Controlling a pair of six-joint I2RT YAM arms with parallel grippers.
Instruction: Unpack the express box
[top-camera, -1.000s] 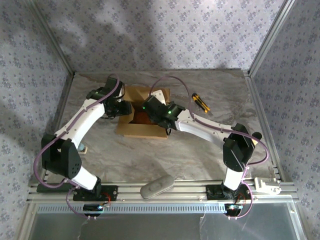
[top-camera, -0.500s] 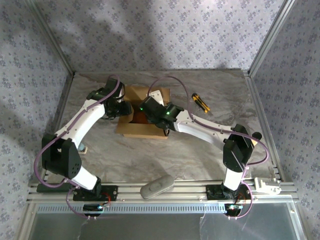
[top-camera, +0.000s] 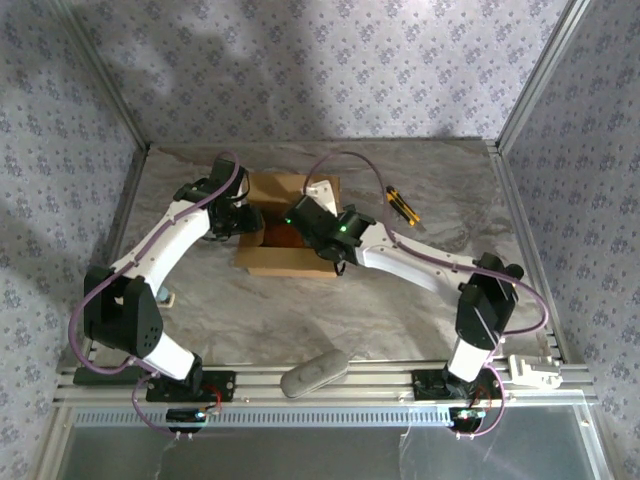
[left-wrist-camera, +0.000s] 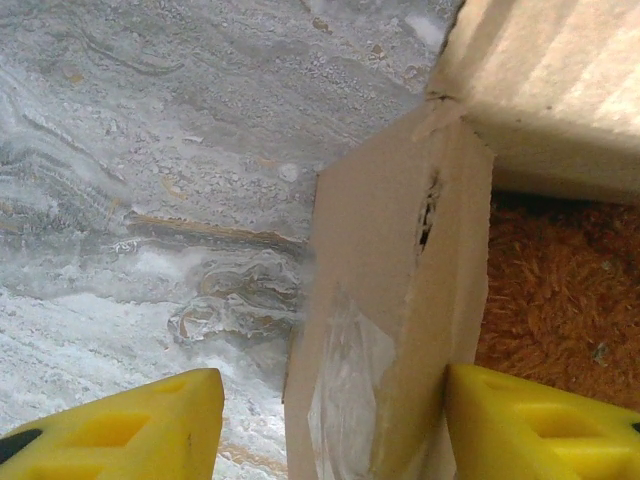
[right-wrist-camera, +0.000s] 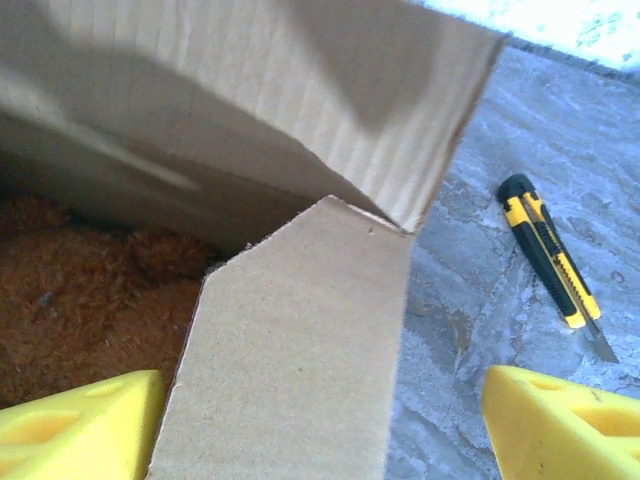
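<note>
Standing toward the far side of the marbled grey table (top-camera: 420, 290), the express box (top-camera: 285, 262) has its flaps up, so the opening looks done and the emptying isn't. The left gripper (left-wrist-camera: 335, 420) and the right gripper (right-wrist-camera: 320, 420) each straddle a side flap, fingers spread, clamping nothing. A brown plush toy (right-wrist-camera: 70, 290) sits inside. Flowered wallpaper (top-camera: 330, 70) rings the space, and a yellow utility knife (right-wrist-camera: 555, 265) lies right of the box.
</note>
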